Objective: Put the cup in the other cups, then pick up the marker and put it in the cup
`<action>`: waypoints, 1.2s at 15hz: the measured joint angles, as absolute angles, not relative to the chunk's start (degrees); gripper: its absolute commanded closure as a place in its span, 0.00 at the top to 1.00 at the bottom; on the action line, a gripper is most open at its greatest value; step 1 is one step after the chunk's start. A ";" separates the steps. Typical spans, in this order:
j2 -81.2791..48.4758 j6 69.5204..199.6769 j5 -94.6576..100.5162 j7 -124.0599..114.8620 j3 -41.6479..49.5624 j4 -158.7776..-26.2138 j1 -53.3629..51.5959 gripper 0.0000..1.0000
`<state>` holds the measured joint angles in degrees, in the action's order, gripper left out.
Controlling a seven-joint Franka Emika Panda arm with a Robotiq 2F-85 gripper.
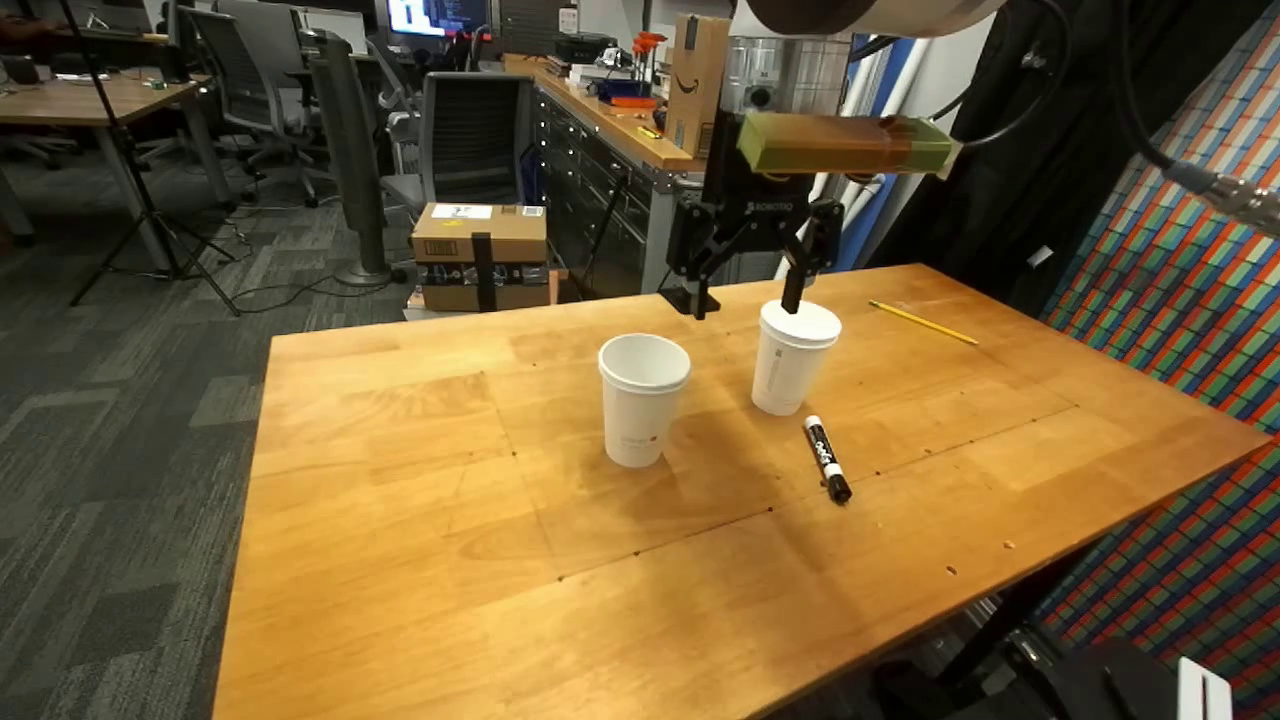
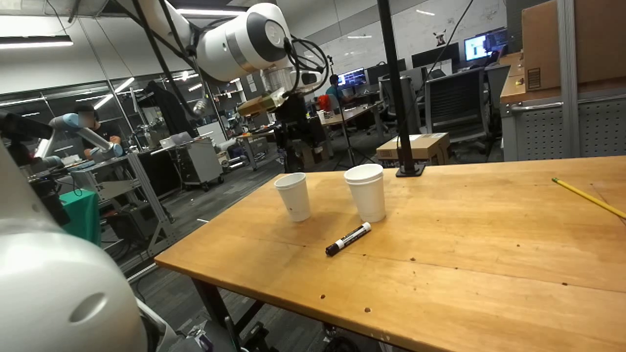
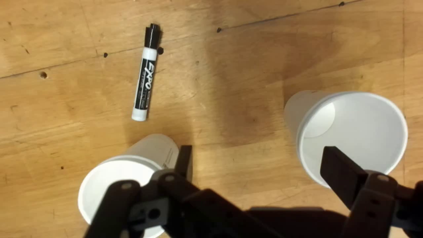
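Two upright white cup shapes stand apart on the table. One, looking like the single cup (image 1: 637,425), is at left in an exterior view and at right in the wrist view (image 3: 370,132). The other shows a clearer second rim and looks like the other cups (image 1: 782,375), nested; they are lower left in the wrist view (image 3: 153,148). The rims are hard to tell apart. The black marker (image 1: 824,455) lies flat, its white end towards the stack (image 2: 370,198). My gripper (image 1: 746,308) is open and empty above the cups, fingers spread across the gap (image 3: 257,158).
A yellow pencil (image 1: 922,322) lies on the table (image 1: 420,500) beyond the stack. A black post (image 2: 398,98) stands at the table's far edge in an exterior view. Cardboard boxes (image 1: 480,260) are on the floor beyond the table.
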<state>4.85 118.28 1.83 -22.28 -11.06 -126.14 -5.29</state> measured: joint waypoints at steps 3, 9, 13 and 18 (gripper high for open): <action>3.83 119.12 1.84 -19.46 -8.14 -124.81 -4.53 1.00; 2.17 121.21 1.02 -8.66 -3.63 -122.97 -2.58 1.00; 0.58 122.74 -1.15 -2.87 -2.71 -123.02 -2.17 1.00; -1.34 123.28 -3.62 1.27 -2.85 -123.73 -2.29 1.00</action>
<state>-1.34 123.28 -3.62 1.27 -2.85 -123.73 -2.29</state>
